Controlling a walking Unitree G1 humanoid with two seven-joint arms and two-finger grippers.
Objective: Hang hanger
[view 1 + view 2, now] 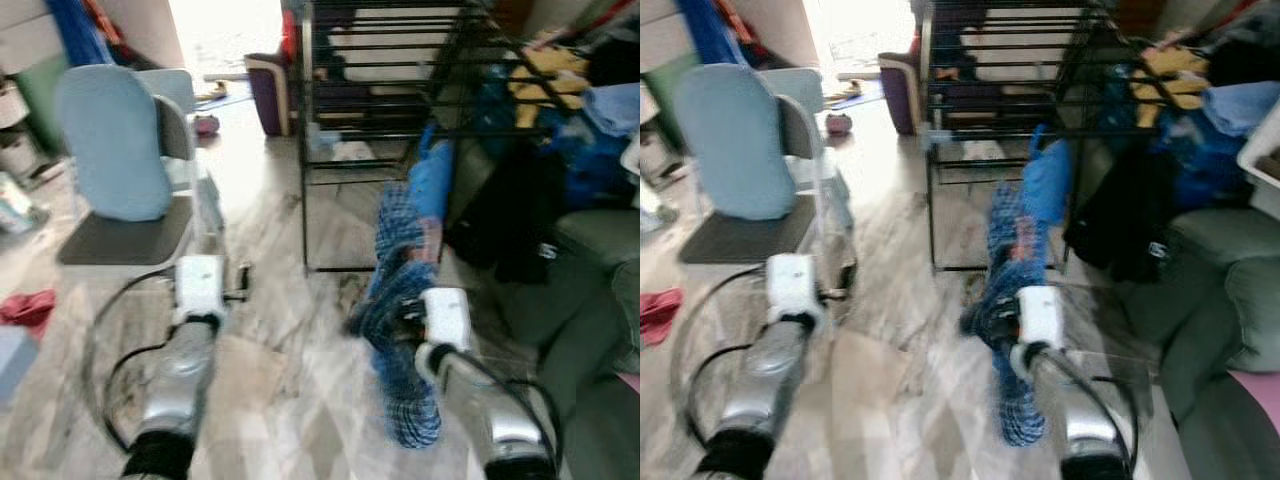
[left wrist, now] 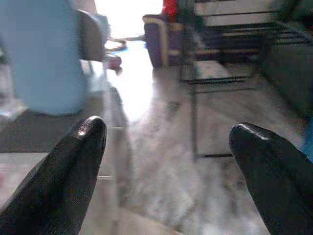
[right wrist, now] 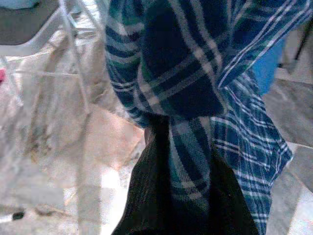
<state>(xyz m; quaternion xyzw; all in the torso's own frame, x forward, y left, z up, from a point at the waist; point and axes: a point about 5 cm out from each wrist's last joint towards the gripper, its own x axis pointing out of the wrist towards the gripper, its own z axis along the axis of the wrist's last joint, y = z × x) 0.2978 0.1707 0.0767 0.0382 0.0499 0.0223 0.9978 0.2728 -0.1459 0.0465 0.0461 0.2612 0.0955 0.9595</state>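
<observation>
A blue plaid shirt (image 1: 400, 290) hangs from my right gripper (image 1: 408, 312), which is shut on a fold of it low over the floor. In the right wrist view the plaid cloth (image 3: 190, 98) is pinched between the black fingers (image 3: 146, 196). I cannot make out a hanger inside the cloth. A black wire drying rack (image 1: 400, 90) stands just ahead of the shirt. My left gripper (image 2: 166, 132) is open with nothing in it, held out over the floor beside a chair.
A chair with a light blue cover (image 1: 110, 150) stands at the left. A grey sofa (image 1: 590, 300) piled with clothes runs along the right. A red cloth (image 1: 28, 305) lies on the marble floor. A purple sofa (image 1: 265, 90) sits behind.
</observation>
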